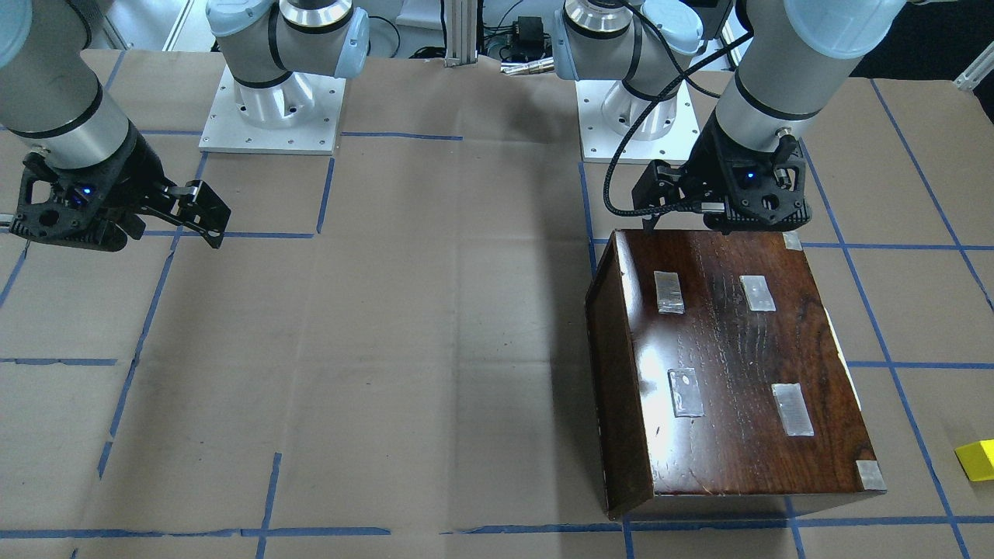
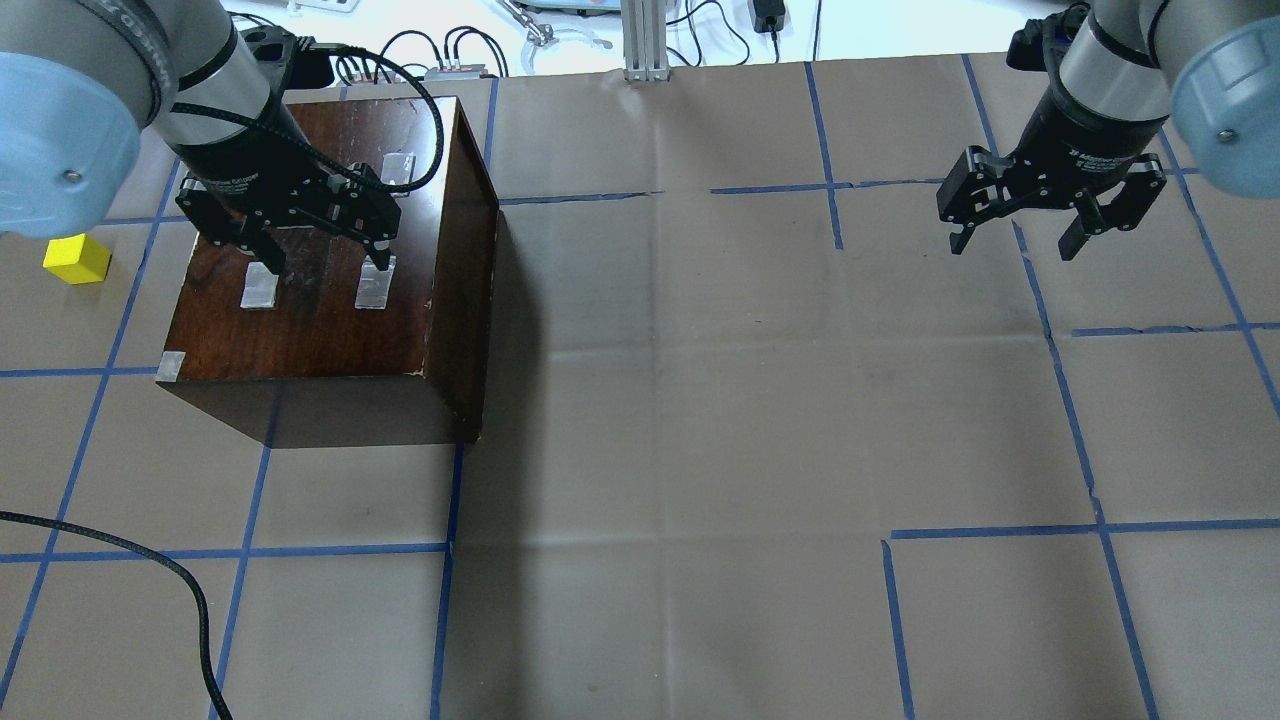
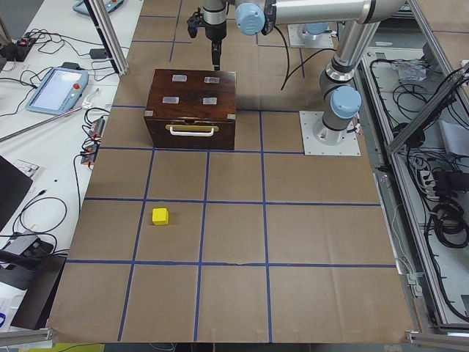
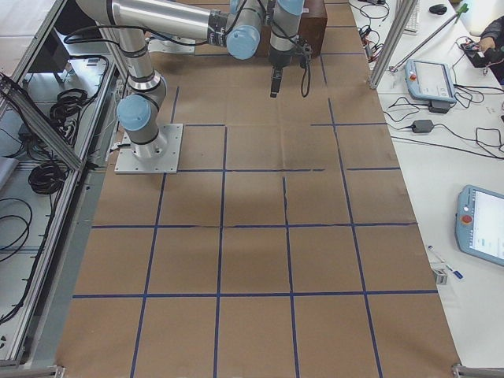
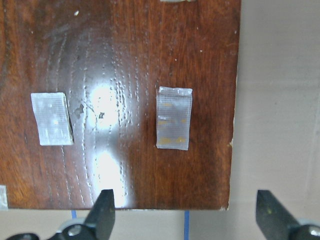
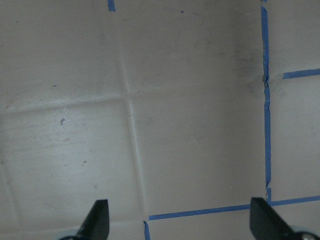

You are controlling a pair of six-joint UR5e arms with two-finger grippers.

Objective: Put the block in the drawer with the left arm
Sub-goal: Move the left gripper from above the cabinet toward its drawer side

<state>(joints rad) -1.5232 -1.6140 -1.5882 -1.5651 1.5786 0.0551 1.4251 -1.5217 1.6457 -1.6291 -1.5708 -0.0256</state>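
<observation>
The yellow block (image 2: 77,260) lies on the brown paper to the left of the dark wooden box (image 2: 320,310); it also shows in the front view (image 1: 977,460) and the left side view (image 3: 160,216). The drawer is shut; its front with a pale handle (image 3: 193,130) shows only in the left side view. My left gripper (image 2: 325,262) is open and empty, hovering just above the box top (image 5: 130,100), its fingertips (image 5: 104,212) over the near edge. My right gripper (image 2: 1012,245) is open and empty above bare paper on the far right.
The table is covered in brown paper with a blue tape grid (image 2: 1050,330). A black cable (image 2: 190,590) hangs from my left arm at the front left. Small tape patches (image 5: 174,118) are stuck on the box top. The arm bases (image 1: 272,109) stand at the robot's edge.
</observation>
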